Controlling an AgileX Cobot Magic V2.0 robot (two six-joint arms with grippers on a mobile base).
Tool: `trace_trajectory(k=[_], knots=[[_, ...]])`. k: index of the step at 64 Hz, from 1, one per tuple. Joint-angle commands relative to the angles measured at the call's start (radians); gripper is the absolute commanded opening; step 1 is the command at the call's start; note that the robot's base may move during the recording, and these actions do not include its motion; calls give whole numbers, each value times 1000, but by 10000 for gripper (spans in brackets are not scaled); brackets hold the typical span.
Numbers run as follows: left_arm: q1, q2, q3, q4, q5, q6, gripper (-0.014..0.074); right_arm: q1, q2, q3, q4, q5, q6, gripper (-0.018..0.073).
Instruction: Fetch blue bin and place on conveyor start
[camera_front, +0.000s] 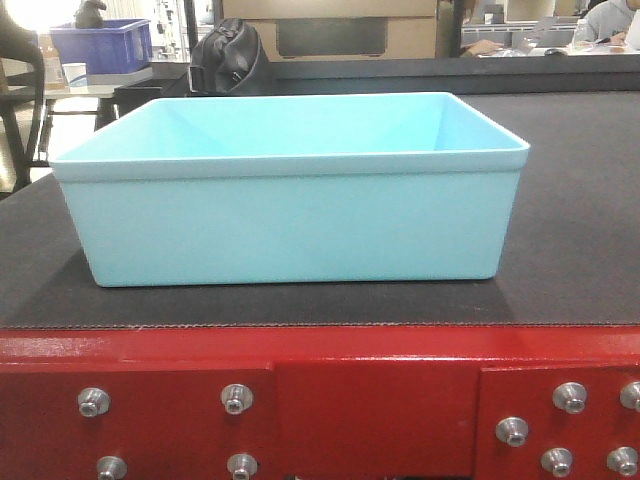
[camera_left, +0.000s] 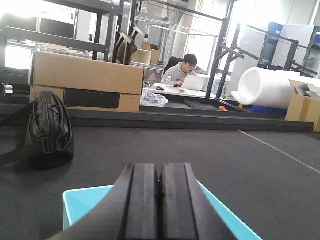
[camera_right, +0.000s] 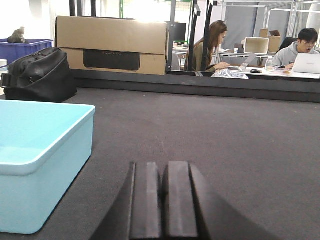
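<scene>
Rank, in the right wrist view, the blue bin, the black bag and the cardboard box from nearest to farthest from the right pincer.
From the right pincer:
1. Blue bin, close by on the left, resting on the belt.
2. Black bag, farther back on the left, beyond the bin.
3. Cardboard box, farthest, behind the bag past the belt's far edge.

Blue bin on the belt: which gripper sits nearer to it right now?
Left. The left gripper, shut, hangs right over the blue bin, whose rim shows on both sides of its fingers. The right gripper, also shut, sits off the bin's right side above bare belt.
</scene>
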Motion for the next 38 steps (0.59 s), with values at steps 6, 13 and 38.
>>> trace_trajectory(k=[6,13,38], knots=[[2,-4,1,-4,-18,4,-111,2,-4,0,-9,-6,-7,-163],[2,-4,1,-4,-18,4,-111,2,-4,0,-9,-9,-7,-163],[2,-4,1,-4,-18,4,-111,2,-4,0,-9,-9,-7,-163]])
